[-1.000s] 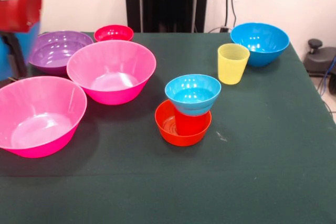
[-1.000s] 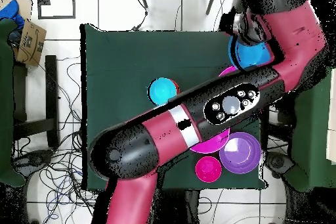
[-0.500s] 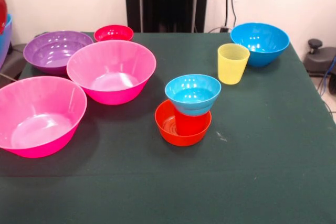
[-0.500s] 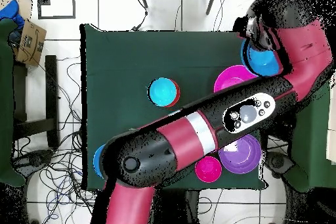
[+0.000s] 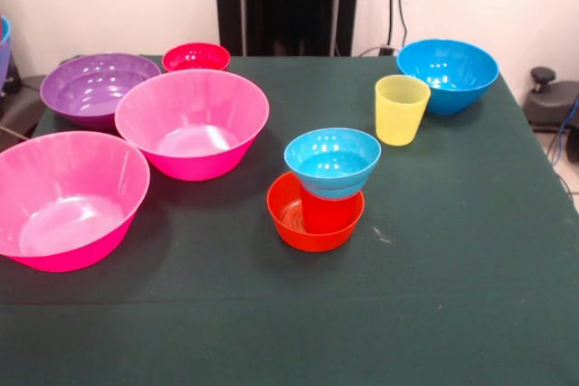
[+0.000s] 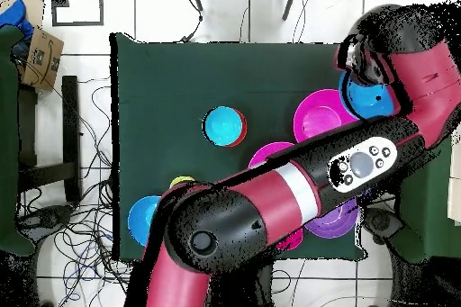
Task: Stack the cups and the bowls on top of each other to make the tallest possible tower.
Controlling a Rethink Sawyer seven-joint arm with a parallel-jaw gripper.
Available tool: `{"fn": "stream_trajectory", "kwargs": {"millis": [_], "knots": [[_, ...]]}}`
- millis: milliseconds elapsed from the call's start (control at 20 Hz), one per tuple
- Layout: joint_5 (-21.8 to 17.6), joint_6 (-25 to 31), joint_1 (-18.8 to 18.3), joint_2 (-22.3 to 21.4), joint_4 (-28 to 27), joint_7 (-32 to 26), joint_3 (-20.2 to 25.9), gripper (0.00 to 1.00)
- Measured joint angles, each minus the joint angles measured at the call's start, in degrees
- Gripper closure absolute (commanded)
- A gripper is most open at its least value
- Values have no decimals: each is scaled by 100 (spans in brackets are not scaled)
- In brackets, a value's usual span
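Observation:
The tower stands mid-table: a small orange bowl (image 5: 291,220) holds a red cup (image 5: 330,211), and a small light-blue bowl (image 5: 332,161) sits on the cup. From above, the light-blue bowl (image 6: 221,125) hides most of the tower. The yellow cup (image 5: 401,109) and a large blue bowl (image 5: 448,73) stand behind it. Two pink bowls (image 5: 192,122) (image 5: 68,198), a purple bowl (image 5: 98,88) and a small red bowl (image 5: 195,57) stand on the other side. My gripper (image 6: 358,74) hangs past the table's edge by the pink bowls, with another blue bowl (image 6: 371,98) under it.
In the overhead view my arm (image 6: 297,186) crosses the table and hides much of the purple bowl (image 6: 335,222) and one pink bowl (image 6: 270,152). A sliver of blue (image 5: 3,42) shows at the front view's left edge. A cardboard box (image 6: 38,56) lies off the table.
My arm's end has swung further out past the table's side, and the blue bowl under it has moved along. The arm's red part has left the front view. The tower is unchanged.

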Motion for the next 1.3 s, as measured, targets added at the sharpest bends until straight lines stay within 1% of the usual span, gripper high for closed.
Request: {"fn": "stream_trajectory", "kwargs": {"millis": [100,150,300,450,500,750,900,1000,1300], "knots": [[-125,-34,17,-91,79,0,170,100],[-202,-94,51,-171,181,0,327,100],[-391,-213,158,-334,418,0,602,100],[-591,-252,243,-445,538,0,703,100],[-743,-252,296,-522,579,0,742,100],[-1171,-252,389,-785,579,0,855,100],[-1293,-252,392,-887,568,0,923,100],[-1449,-252,393,-1021,568,0,1033,100],[-1673,-253,398,-1172,569,0,1225,100]]}}
